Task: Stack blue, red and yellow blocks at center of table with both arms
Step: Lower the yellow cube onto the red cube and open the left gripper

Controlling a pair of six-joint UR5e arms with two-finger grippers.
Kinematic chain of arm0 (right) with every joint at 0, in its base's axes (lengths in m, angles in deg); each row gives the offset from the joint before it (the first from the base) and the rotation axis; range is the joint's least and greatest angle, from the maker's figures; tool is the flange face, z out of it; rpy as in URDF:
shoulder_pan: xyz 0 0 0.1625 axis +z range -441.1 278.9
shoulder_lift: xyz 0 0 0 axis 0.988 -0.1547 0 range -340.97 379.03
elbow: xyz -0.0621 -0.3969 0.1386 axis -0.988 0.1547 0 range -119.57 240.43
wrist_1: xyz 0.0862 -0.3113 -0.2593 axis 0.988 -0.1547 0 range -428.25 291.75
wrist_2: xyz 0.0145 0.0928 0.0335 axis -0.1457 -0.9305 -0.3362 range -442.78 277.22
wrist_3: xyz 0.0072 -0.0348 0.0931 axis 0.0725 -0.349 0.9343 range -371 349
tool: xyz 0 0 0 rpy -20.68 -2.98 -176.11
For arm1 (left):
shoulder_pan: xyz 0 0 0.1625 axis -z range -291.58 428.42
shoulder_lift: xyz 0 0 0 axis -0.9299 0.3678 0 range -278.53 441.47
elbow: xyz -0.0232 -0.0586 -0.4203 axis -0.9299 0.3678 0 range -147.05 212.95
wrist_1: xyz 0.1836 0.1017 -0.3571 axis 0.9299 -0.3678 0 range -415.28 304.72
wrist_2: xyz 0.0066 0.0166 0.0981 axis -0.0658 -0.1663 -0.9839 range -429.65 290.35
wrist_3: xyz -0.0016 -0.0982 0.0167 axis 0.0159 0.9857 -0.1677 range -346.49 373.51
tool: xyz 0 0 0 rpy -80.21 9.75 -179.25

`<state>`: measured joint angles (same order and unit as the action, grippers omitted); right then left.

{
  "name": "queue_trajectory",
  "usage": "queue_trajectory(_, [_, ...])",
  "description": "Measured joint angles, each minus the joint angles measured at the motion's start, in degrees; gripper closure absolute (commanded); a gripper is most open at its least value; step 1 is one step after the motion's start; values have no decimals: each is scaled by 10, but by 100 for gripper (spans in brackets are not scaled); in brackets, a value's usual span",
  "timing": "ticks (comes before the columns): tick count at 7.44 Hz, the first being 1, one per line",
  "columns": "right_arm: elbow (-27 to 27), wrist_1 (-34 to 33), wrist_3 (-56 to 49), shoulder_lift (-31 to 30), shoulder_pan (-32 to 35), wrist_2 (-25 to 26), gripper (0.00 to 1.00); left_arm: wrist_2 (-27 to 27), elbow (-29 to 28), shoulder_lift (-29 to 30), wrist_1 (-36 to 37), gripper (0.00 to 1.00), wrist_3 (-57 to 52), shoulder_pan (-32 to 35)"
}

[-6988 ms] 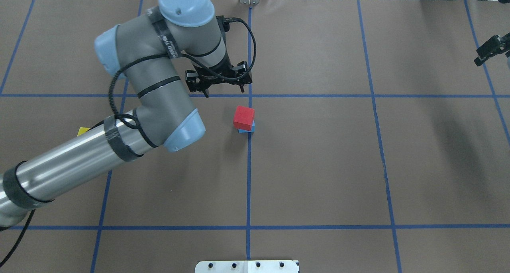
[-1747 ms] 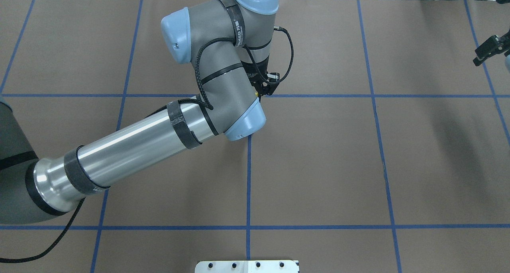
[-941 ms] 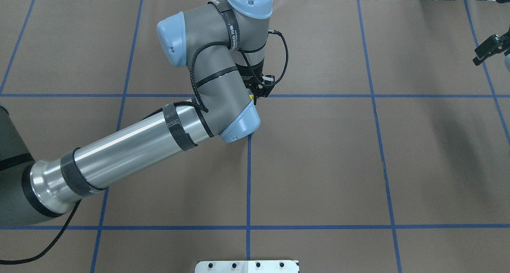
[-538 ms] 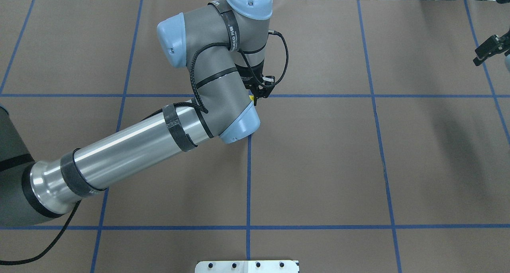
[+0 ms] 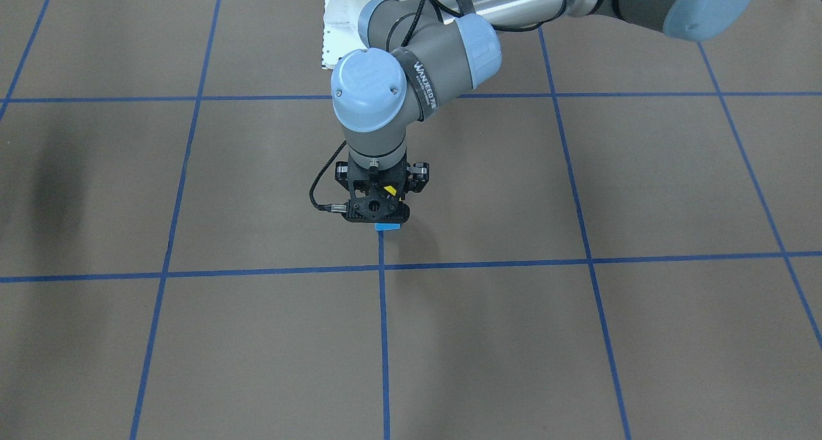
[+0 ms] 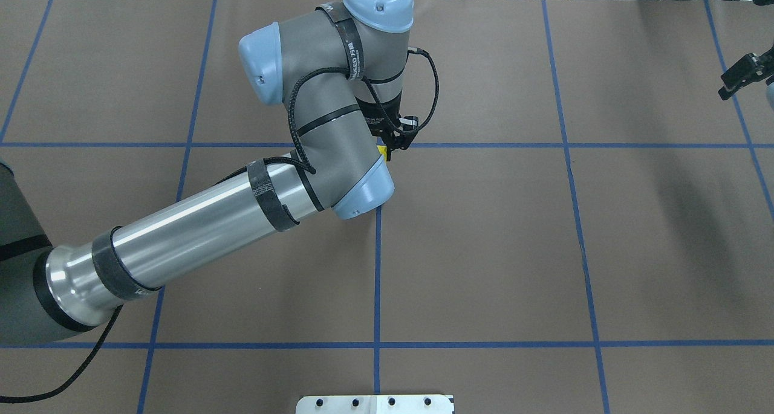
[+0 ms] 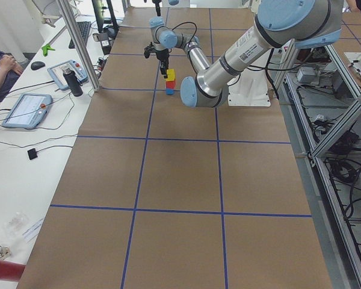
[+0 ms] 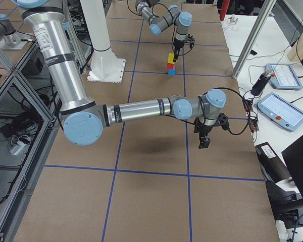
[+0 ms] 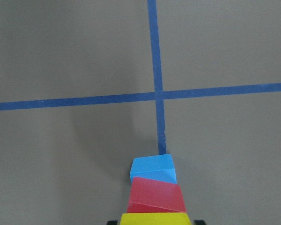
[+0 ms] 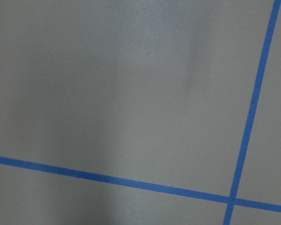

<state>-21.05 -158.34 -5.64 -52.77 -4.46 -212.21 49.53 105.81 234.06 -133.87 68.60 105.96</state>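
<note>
Gripping the yellow block [image 9: 155, 218] from above, the left pincer [image 5: 377, 210] is drawn narrow, its jaws showing as dark tips close against the block's two sides at the bottom edge of the left wrist view. Yellow sits on the red block [image 9: 157, 199], which rests on the blue block [image 9: 153, 168]. The tower stands near a tape crossing [image 9: 155, 96] around the middle of the surface [image 6: 484, 251]. The step in hand looks like the release of the top block. To do it well, the jaws should open evenly and only a little at first, so neither drags the block sideways. The wrist should then rise straight up until clear. The three faces look slightly twisted against one another, so a sideways nudge could topple the tower. The right pincer [image 8: 204, 141] hangs over bare surface well apart from the stack, and it is wide open.

The overhead view shows only a yellow sliver beside the left arm [image 6: 199, 220], which hides red and blue entirely. The front-facing view gives a yellow glimpse through the pincer's frame and a blue edge below it. Only the two side views show all three colours stacked in profile, though small and far off
</note>
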Motion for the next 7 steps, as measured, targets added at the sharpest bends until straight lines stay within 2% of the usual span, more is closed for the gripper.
queue_trajectory(1, [0,0,0,0,0,0,0,0,0,-4,-7,19,0,0])
queue_trajectory(2, [0,0,0,0,0,0,0,0,0,-6,-12,3,1,0])
queue_trajectory(7, [-1,0,0,0,0,-3,0,0,11,-9,-20,1,29,0])
